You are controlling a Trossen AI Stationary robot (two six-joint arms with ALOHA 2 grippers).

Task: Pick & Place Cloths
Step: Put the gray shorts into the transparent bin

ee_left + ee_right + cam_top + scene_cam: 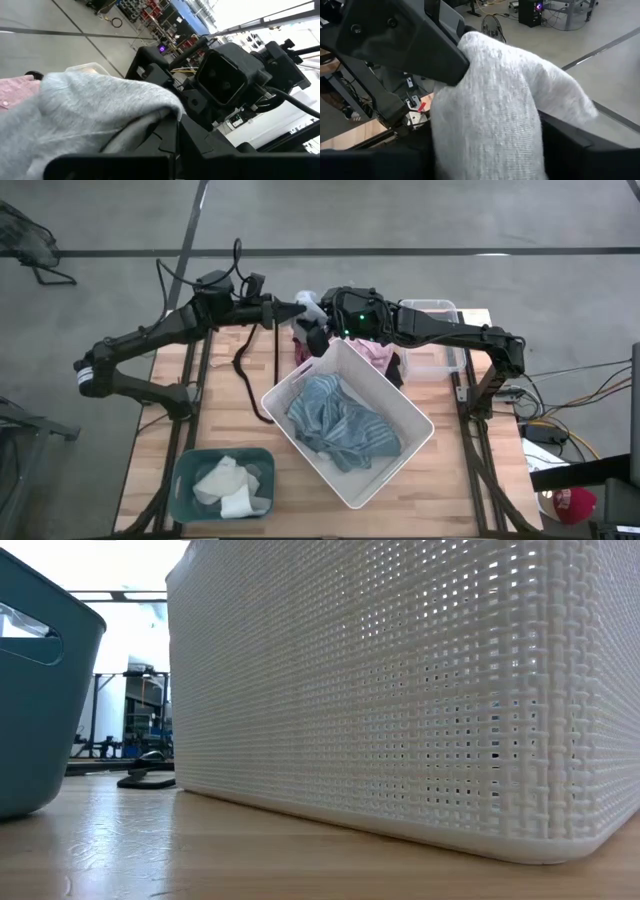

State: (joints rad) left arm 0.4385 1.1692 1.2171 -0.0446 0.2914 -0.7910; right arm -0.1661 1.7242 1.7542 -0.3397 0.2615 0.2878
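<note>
A grey cloth (307, 304) is held in the air over the table's far edge, with my left gripper (296, 308) shut on it. In the right wrist view the grey cloth (495, 100) hangs down between the fingers of my right gripper (485, 155), which stands open around it. My right gripper (316, 326) faces the left one from the table's right. A blue striped cloth (340, 420) lies in the white basket (300, 385). Pink (378, 354), maroon (300, 340) and black (396, 366) cloths lie on the table behind the basket. My left gripper pinches the grey cloth's upper fold (465, 52) between its two fingers, coming level from the table's left. The cloth is lifted clear and droops slack past the fingers (165, 142). My right gripper's fingers (580, 150) flank the hanging part; I cannot tell whether they touch it.
A teal bin (185, 470) with cream-white cloths stands at the near left. A clear container (436, 310) sits at the far right. A thin black cable (245, 375) runs across the table left of the basket. The low view shows only the basket's wall (400, 690) and the teal bin (40, 700).
</note>
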